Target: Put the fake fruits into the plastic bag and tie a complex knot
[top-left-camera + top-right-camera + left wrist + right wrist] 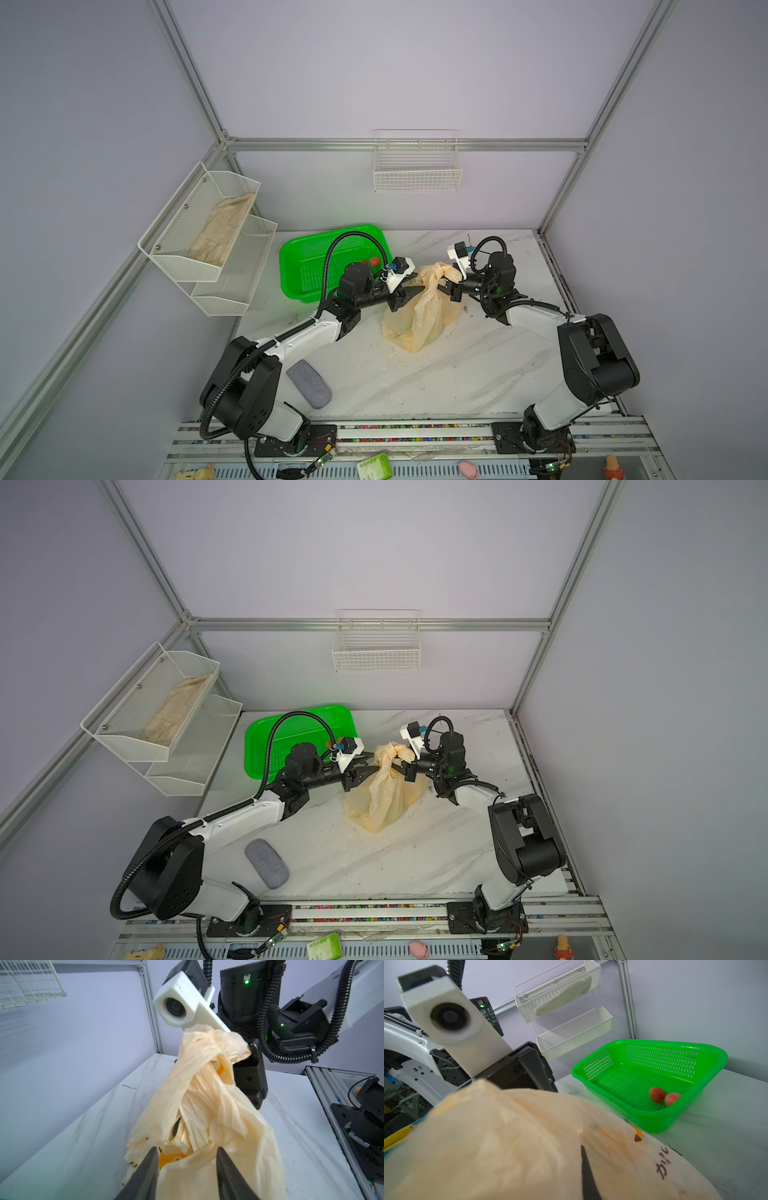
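The pale orange plastic bag (419,320) (376,802) stands mid-table, its handles twisted into a bunch at the top (207,1059). My left gripper (411,291) (187,1149) sits at the left of the bag's neck. Its jaws stand apart, with loose film lying between them. My right gripper (451,286) (405,769) is shut on the twisted handle on the bag's right. The film hides all but one dark finger (586,1172). Two red fake fruits (656,1094) (375,261) lie in the green basket (643,1120). A yellow shape (170,1157) shows through the bag.
The green basket (307,266) sits at the back left of the table, just behind my left arm. A grey pad (309,384) lies front left. White mesh racks (208,237) hang on the left wall, and a wire basket (417,166) on the back wall.
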Tool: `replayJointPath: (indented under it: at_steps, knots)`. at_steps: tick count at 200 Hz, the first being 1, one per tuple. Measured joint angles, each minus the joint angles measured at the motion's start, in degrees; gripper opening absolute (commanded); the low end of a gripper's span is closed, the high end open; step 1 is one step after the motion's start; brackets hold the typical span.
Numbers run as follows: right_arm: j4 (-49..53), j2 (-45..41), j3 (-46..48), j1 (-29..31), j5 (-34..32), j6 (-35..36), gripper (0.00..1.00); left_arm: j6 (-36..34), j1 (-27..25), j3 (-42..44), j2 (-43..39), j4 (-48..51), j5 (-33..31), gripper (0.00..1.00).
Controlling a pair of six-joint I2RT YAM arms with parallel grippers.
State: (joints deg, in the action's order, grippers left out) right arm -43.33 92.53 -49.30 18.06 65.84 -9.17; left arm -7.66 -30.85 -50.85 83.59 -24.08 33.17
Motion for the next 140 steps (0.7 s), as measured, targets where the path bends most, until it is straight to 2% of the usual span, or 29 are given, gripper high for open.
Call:
replayJointPath:
  at_steps: [59,140]
  knots:
    - [0.9,0.0,0.0,0.0,0.0,0.9,0.00,-1.6,0.1,0.1,-0.8,1.5,-0.7,0.23]
    - [2.4,-0.1,0.0,0.0,0.0,1.4,0.00,-2.1,0.1,0.0,2.4,2.0,-0.9,0.21]
